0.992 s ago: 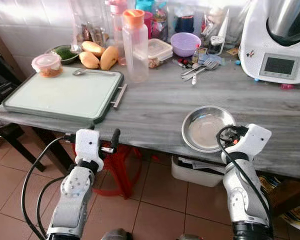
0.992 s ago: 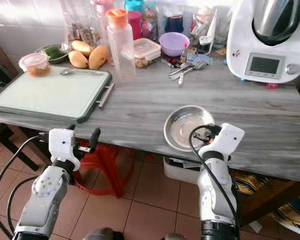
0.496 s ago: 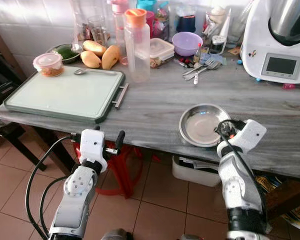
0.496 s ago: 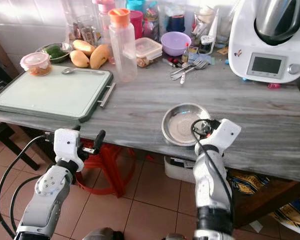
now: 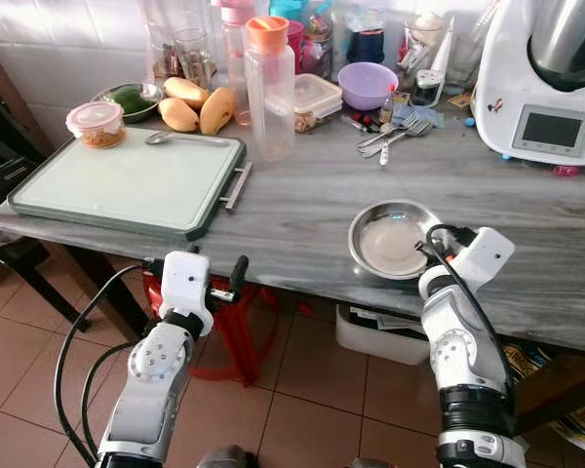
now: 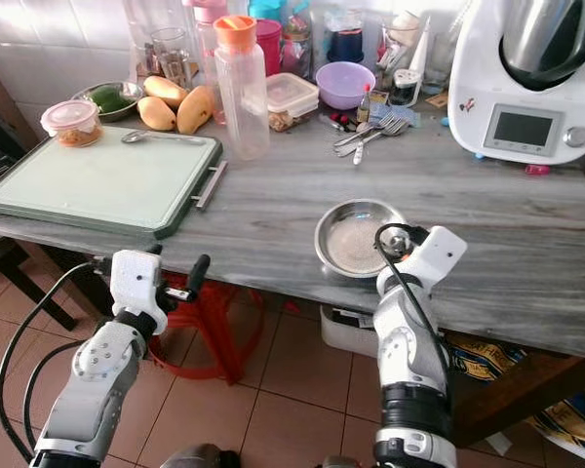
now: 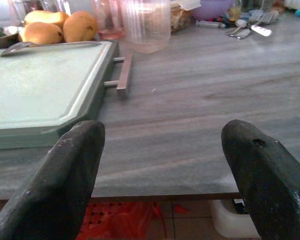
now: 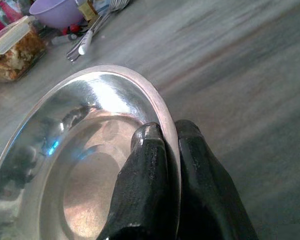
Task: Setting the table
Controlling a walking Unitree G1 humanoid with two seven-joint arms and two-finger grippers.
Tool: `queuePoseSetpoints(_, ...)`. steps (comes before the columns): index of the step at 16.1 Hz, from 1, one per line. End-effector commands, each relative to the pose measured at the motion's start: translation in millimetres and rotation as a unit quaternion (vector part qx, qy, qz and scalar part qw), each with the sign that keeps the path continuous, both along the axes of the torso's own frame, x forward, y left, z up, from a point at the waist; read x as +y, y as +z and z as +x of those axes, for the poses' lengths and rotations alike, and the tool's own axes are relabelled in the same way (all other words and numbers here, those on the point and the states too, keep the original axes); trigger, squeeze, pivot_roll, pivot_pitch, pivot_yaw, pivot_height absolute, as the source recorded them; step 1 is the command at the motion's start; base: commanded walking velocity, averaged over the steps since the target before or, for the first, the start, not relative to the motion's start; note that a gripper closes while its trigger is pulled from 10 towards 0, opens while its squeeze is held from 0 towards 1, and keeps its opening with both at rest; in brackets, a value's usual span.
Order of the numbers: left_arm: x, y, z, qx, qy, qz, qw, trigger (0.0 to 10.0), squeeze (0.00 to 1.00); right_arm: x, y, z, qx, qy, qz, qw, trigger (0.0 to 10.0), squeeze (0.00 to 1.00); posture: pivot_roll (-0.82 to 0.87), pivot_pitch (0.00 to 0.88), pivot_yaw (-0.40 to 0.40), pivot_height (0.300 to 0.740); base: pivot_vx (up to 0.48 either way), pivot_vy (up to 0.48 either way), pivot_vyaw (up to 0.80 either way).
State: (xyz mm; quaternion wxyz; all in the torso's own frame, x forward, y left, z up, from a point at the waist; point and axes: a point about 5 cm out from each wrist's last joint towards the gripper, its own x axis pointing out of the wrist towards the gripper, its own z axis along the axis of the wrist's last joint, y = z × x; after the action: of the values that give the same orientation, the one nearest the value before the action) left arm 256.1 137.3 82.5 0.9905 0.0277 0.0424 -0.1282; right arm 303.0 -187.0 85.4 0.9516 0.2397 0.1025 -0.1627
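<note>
A shiny steel plate (image 5: 390, 239) lies on the grey marble table (image 5: 302, 200) near its front edge. My right gripper (image 5: 435, 240) is shut on the plate's near right rim; in the right wrist view the two black fingers (image 8: 152, 165) pinch the rim (image 8: 162, 112) between them. My left gripper (image 5: 226, 283) hangs open just above the table's front edge, in front of the green cutting board (image 5: 127, 182). In the left wrist view its wide-apart fingers (image 7: 72, 172) frame the table top with nothing between them. Forks and spoons (image 5: 390, 136) lie at the back.
A tall clear bottle with an orange cap (image 5: 270, 88), mangoes (image 5: 197, 107), a lidded food tub (image 5: 96, 124), a purple bowl (image 5: 363, 84) and a white kitchen machine (image 5: 546, 78) stand along the back. A white box (image 5: 380, 331) and red stool (image 5: 236, 317) sit under the table.
The right gripper has pushed the steel plate a little further onto the table, keeping its hold on the rim. The view has shifted slightly; the left arm has barely moved.
</note>
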Motion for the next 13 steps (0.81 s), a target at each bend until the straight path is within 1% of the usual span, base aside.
queuePoseSetpoints(1,0.3,2,0.9,-0.001,-0.005,0.005,1.000,10.0,0.00,1.9,-24,-9.7,0.064,0.004,0.004,0.998,10.0,0.00,-0.03,0.000,0.040,0.740,0.000,0.000,0.00)
queuePoseSetpoints(2,-0.1,2,1.0,-0.001,-0.006,0.005,1.000,10.0,0.00,1.2,-25,-10.0,0.064,0.003,0.008,0.998,10.0,0.36,-0.03,0.000,0.040,0.740,0.000,0.000,0.00)
queuePoseSetpoints(3,-0.8,2,1.3,0.000,-0.008,0.005,1.000,10.0,0.00,0.1,-24,-9.5,0.063,0.002,0.009,0.998,10.0,1.00,-0.04,0.000,0.040,0.740,0.000,0.000,0.00)
queuePoseSetpoints(8,2.7,3,2.7,-0.006,0.007,0.010,1.000,10.0,0.00,-9.4,-22,-5.7,0.059,0.000,-0.004,0.998,10.0,1.00,-0.03,0.000,0.036,0.740,0.000,0.000,0.00)
queuePoseSetpoints(11,2.6,3,2.4,-0.006,0.005,0.011,1.000,10.0,0.00,-10.3,-18,-5.5,0.046,0.004,-0.019,0.999,10.0,1.00,-0.03,0.000,0.033,0.740,0.000,0.000,0.00)
queuePoseSetpoints(13,1.7,3,2.1,-0.006,0.004,0.011,1.000,10.0,0.00,-8.9,-11,-4.4,0.027,0.008,-0.030,0.999,10.0,1.00,-0.03,0.000,0.040,0.740,0.000,0.000,0.00)
